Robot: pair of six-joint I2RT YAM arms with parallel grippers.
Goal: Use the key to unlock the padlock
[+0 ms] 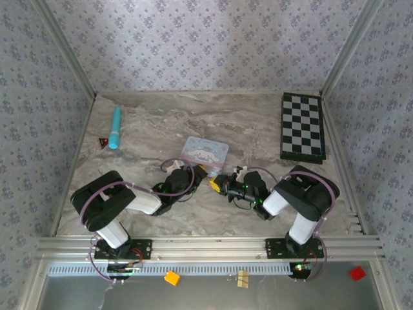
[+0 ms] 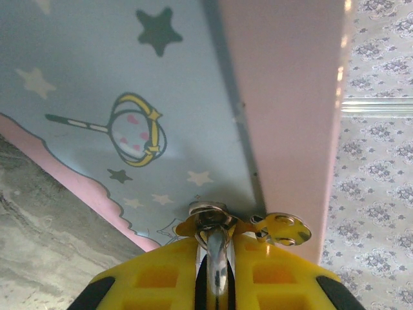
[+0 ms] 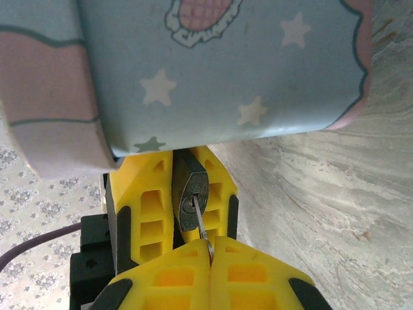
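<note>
Right wrist view: the tiny black padlock (image 3: 192,194) with a silvery shackle sits just under the near edge of the light-blue, star-printed tin (image 3: 226,71), close to the middle of the marble-patterned table (image 1: 258,123). A thin silvery key (image 3: 201,227) stands in its keyhole. My left gripper (image 2: 217,247) has its yellow fingers clamped on the lock body from both sides. My right gripper (image 3: 210,248), reaching in from the right, is pinched together on the key's outer end. In the left wrist view the shackle runs up through the tin's brass-coloured hasp (image 2: 208,214).

The turn itself is where I see the trouble. The right claw holds only a sliver of metal, so I judge the key could swivel between the pads instead of turning the cylinder. How deep the blade sits I cannot tell. If it is short of home, a twist may bend it or lever it back out.

The lock body is small and smooth, and torque from the key could roll it inside the left grip, spoiling the alignment of the two arms. Because the shackle is threaded through the hasp, any sideways pull may drag or tip the light tin and carry the padlock away from me.
</note>
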